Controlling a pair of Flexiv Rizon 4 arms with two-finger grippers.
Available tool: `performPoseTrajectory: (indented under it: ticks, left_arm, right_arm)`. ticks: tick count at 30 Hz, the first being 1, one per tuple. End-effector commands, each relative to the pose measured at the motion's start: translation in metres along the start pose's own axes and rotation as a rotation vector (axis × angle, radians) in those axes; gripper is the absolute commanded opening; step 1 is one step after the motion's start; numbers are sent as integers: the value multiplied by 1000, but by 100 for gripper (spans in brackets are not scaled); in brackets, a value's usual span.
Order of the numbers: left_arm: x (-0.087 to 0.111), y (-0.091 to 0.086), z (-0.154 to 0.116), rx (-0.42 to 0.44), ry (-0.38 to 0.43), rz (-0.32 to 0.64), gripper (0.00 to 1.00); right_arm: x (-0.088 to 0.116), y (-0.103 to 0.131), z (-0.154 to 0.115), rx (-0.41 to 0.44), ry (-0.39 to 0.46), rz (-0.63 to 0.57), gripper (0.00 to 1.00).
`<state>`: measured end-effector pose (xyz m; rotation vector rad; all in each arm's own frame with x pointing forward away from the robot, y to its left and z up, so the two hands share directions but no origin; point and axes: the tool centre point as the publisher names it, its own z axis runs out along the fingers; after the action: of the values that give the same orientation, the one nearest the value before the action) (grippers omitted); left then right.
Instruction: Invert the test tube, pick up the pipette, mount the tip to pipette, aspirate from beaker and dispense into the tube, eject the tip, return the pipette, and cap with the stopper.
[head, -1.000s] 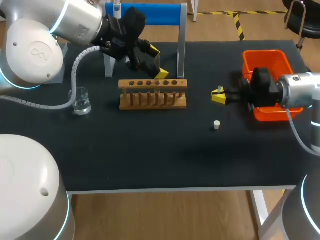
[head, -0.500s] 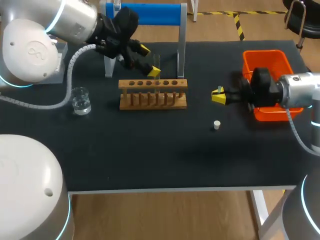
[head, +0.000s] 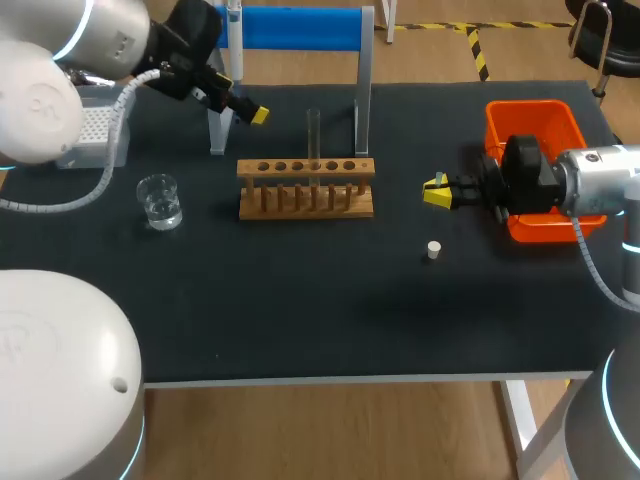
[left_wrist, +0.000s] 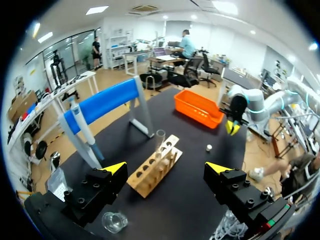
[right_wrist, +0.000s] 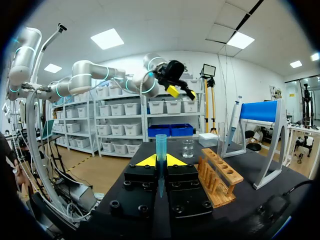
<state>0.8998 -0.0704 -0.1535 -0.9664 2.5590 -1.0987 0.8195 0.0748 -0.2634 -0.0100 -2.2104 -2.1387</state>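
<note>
At the back left of the table, my left pincer (head: 250, 113) hangs in the air near the left leg of the blue stand (head: 300, 28). It is released: its two yellow-tipped fingers stand wide apart with nothing between them. From its wrist view the wooden rack (left_wrist: 150, 175) lies below and ahead of those spread fingers. The test tube (head: 313, 135) stands upright in one of the rack's middle holes, open mouth upward, and neither arm touches it. The pipette (head: 233, 15) hangs on the blue stand, behind the rack. Left of the rack and well apart from it stands the glass beaker (head: 160, 200). The tip box (head: 90, 130) sits behind the beaker, near the table's left edge, partly hidden by my left arm.

On the right, my right pincer (head: 436, 190) is held level over the table, between the rack and the orange bin (head: 535, 112), pointing toward the rack. It is clenched on a blue pipette tip (right_wrist: 160, 145), which runs crosswise between the two fingers with its wide end clear of them. The small white stopper (head: 433, 250) lies on the black table (head: 300, 320) in front of that pincer, near it but apart, and well apart from the rack.
</note>
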Motion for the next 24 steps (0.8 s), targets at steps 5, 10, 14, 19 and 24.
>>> performPoseTrajectory:
  ticks: [5,10,14,19,24]
  left_arm:
    - [-12,5,4,41,-182,-105,100]
    - [-17,2,10,65,-275,-155,100]
    - [-21,-3,14,98,-343,-191,100]
    - [-27,-7,18,136,-460,-227,100]
    - [-35,-14,21,178,-571,-274,100]
  right_arm:
    - [1,0,0,1,-1,-1,0]
    - [1,0,0,1,-1,-1,0]
    - [1,0,0,1,-1,-1,0]
    - [1,0,0,1,-1,-1,0]
    - [1,0,0,1,-1,-1,0]
